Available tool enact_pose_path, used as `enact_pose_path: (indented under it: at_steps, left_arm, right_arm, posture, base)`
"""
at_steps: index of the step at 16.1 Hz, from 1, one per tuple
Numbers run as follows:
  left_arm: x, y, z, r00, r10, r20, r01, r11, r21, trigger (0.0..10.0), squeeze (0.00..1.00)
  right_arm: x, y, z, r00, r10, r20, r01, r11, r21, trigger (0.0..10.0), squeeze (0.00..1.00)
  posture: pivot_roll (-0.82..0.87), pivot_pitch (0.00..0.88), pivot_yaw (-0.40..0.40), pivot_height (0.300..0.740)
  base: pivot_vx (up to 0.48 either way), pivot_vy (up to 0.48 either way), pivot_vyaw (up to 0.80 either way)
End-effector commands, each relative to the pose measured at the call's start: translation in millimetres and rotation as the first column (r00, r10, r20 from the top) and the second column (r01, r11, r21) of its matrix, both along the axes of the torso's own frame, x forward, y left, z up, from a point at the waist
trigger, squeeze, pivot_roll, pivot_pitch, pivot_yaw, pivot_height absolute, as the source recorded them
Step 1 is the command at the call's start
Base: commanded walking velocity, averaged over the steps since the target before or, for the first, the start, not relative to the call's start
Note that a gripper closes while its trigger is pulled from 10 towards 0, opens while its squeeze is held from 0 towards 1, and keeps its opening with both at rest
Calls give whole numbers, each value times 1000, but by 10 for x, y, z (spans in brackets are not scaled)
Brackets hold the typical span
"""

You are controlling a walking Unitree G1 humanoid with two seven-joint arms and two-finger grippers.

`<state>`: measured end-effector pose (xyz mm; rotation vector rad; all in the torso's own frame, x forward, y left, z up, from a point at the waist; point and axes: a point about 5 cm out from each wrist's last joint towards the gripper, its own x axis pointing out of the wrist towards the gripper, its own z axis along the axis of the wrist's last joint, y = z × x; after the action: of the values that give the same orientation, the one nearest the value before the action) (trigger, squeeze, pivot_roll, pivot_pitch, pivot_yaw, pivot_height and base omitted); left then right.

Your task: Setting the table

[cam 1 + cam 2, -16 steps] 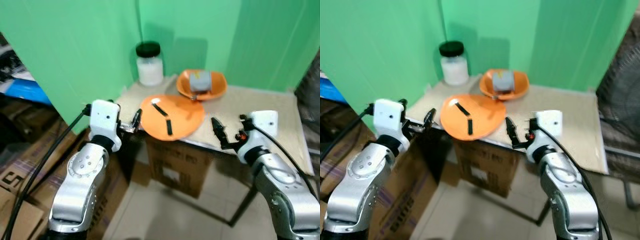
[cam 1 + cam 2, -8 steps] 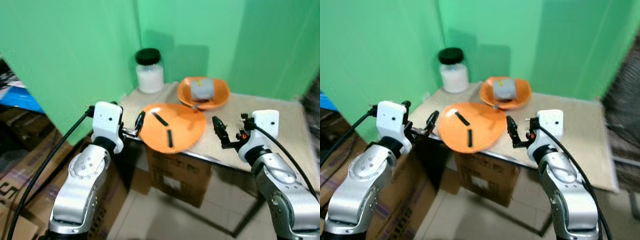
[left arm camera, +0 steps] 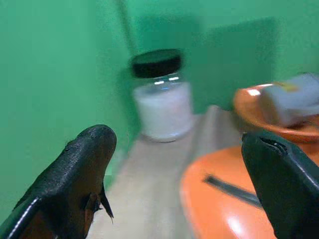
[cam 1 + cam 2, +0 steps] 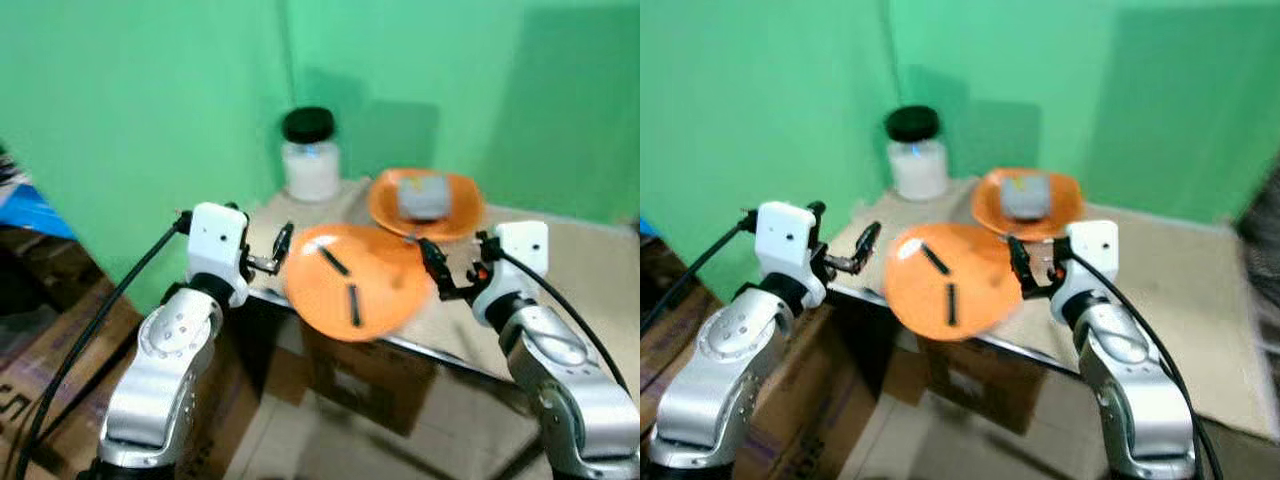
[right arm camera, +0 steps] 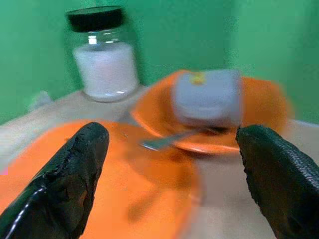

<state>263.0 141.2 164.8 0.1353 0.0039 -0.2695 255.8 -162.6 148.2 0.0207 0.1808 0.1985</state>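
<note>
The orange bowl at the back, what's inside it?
The orange bowl holds a grey mug with a yellow spot on top; a metal utensil handle pokes out beneath it. Its working end is hidden.

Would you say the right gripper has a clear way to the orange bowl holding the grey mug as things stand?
Probably yes. The right gripper is open at the table's front, and the orange bowl with the grey mug sits just beyond it. The wrist view shows the orange plate between; bare tabletop lies off to its right.

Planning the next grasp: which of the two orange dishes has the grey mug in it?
The far orange dish, right of the white jar, holds the grey mug. The near orange plate carries only two dark strips.
</note>
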Motion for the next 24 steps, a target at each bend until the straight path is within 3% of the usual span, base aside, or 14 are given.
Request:
enact_pose_path:
  at_steps: [1, 6, 9, 11, 12, 13, 19, 23, 24]
  left_arm:
    - [17, 42, 23, 1000, 10, 4, -10, 1000, 8, 10000, 0]
    - [32, 39, -157, 992, -106, -73, 112, 990, 83, 10000, 0]
    - [65, 63, -315, 969, -207, -133, 224, 965, 135, 10000, 0]
    - [111, 26, -423, 934, -309, -177, 337, 929, 154, 10000, 0]
    - [132, -4, -448, 918, -347, -194, 378, 913, 153, 10000, 0]
    - [185, -23, -508, 904, -374, -209, 408, 899, 156, 10000, 0]
    - [370, -105, -796, 886, -389, -254, 439, 879, 185, 10000, 0]
    - [365, -116, -909, 874, -401, -274, 465, 855, 229, 10000, 0]
    - [360, -115, -921, 872, -409, -270, 471, 852, 230, 10000, 0]
  right_arm:
    - [21, 56, 2, 999, 35, -14, -35, 999, 5, 10000, 0]
    - [85, -100, -139, 976, 108, -190, -110, 994, 2, 10000, 0]
    - [204, -156, -215, 957, 128, -261, -126, 992, 26, 10000, 0]
    - [296, -227, -247, 946, 138, -295, -133, 990, 37, 10000, 0]
    - [329, -263, -250, 942, 139, -304, -129, 990, 52, 10000, 400]
    - [364, -283, -254, 935, 161, -315, -141, 986, 86, 10000, 1000]
    - [457, -360, -401, 905, 169, -390, -147, 985, 86, 10000, 1000]
    - [527, -366, -462, 891, 152, -428, -104, 986, 133, 10000, 1000]
    - [538, -352, -487, 876, 166, -452, -111, 983, 147, 10000, 635]
  posture:
    - [73, 0, 64, 740]
    - [62, 0, 55, 740]
    - [57, 0, 41, 740]
    - [59, 0, 33, 740]
    - [55, 0, 24, 740]
    - [51, 0, 27, 740]
    - [4, 0, 41, 740]
    - [-3, 0, 41, 740]
    - [-2, 0, 40, 740]
  base:
    - [315, 0, 0]
    - [61, 0, 0]
    - [0, 0, 0]
    - [0, 0, 0]
    - [0, 0, 0]
    - [0, 0, 0]
    - [0, 0, 0]
    - [0, 0, 0]
    - [0, 0, 0]
